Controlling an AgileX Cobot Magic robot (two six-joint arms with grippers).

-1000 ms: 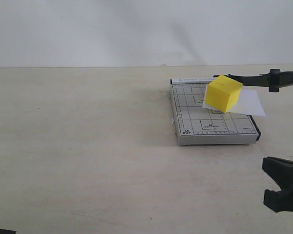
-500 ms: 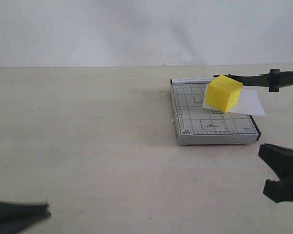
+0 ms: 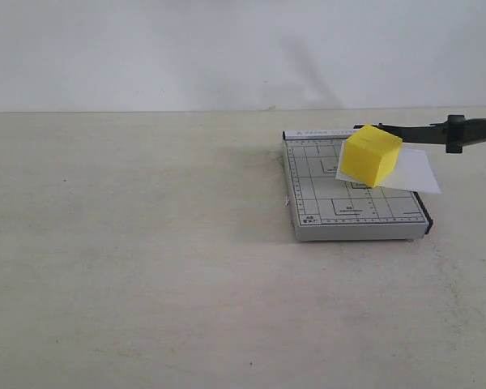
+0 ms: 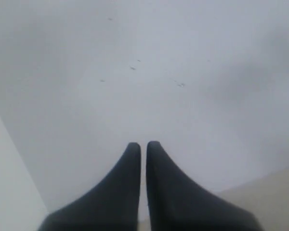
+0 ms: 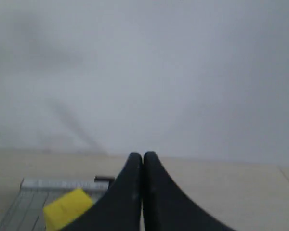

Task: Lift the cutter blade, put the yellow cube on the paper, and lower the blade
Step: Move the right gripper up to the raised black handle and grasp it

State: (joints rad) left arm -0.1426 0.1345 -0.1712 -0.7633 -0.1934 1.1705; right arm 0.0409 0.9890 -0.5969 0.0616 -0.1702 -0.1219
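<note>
Right fingers [image 5: 125, 192] withdrawn; bright yellow cube [image 3: 371, 156] rests on white paper [image 3: 417, 172].

Beige table [image 3: 146, 284], grey gridded paper trimmer [image 3: 324, 207] toward its right

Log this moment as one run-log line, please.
cube: yellow cube on paper on trimmer | blade: cutter blade roughly level, behind cube | left gripper: shut, empty | right gripper: shut, empty

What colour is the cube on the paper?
Bright yellow: the cube shows best in the exterior view.
</note>
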